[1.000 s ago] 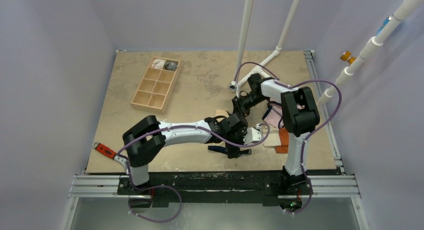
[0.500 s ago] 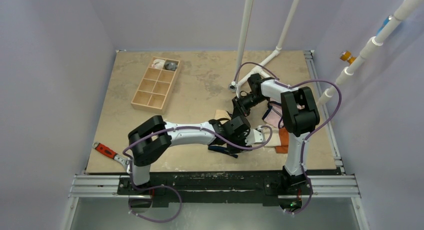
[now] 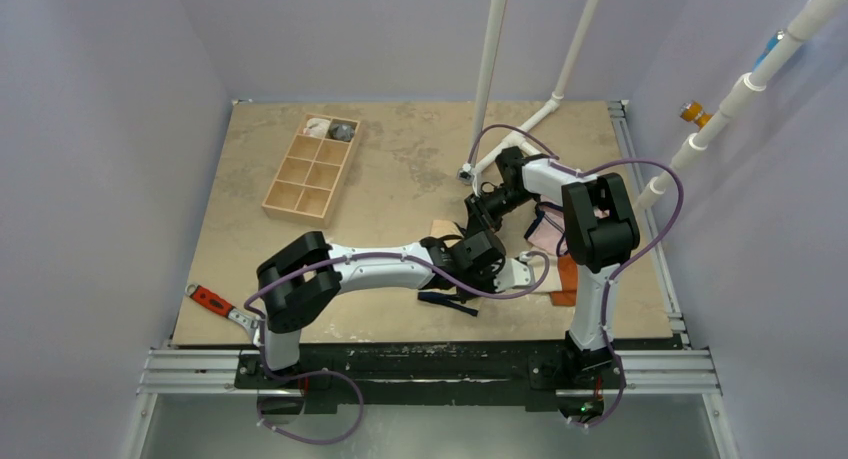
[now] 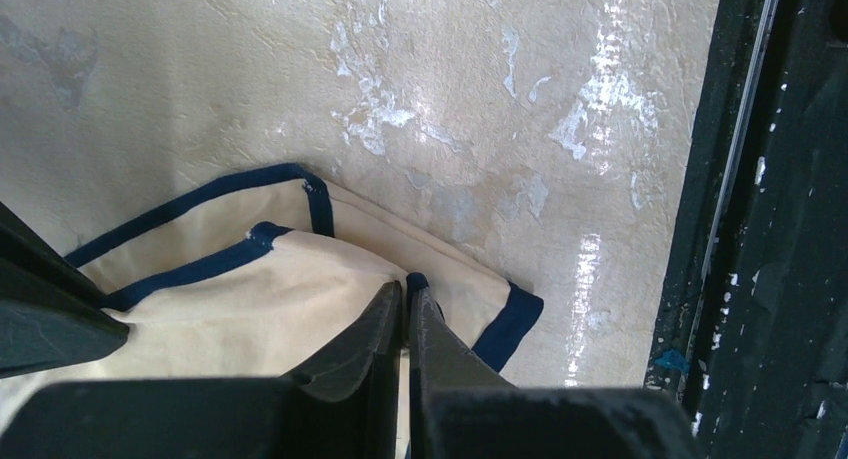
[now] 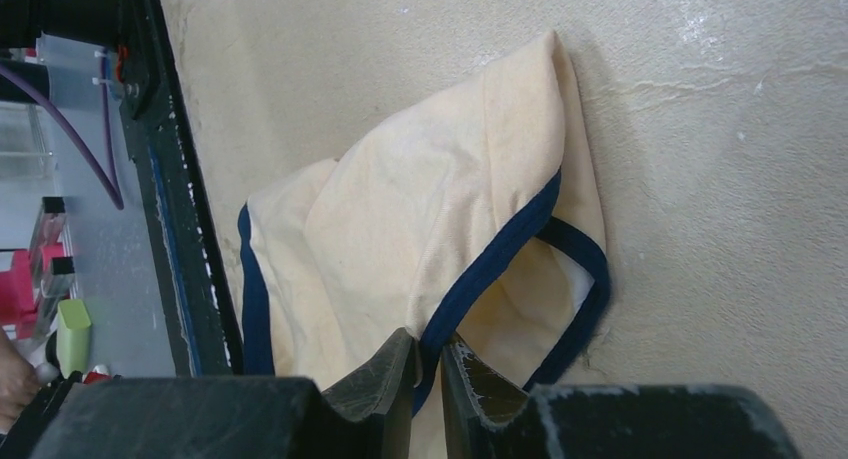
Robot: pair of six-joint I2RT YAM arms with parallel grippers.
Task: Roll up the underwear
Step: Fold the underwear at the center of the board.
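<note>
The tan underwear (image 4: 250,309) with navy edging lies crumpled on the table near the front edge. In the top view it is mostly hidden under both wrists; a tan corner (image 3: 439,227) and a navy edge show. My left gripper (image 4: 407,297) is shut on a navy-trimmed fold at its near corner. My right gripper (image 5: 430,364) is shut on the navy band beside a leg hole of the underwear (image 5: 420,209). In the top view the left gripper (image 3: 468,287) sits just in front of the right gripper (image 3: 470,215).
A wooden compartment tray (image 3: 312,166) stands at the back left. A red-handled tool (image 3: 212,300) lies at the front left. Pink briefs (image 3: 546,236) and an orange cloth (image 3: 568,275) lie under the right arm. The black front rail (image 4: 760,229) is close by.
My left gripper's jaws have closed from wide open onto the underwear's edge, and the left arm has shifted slightly right. The right arm has stayed in place with its grip.
</note>
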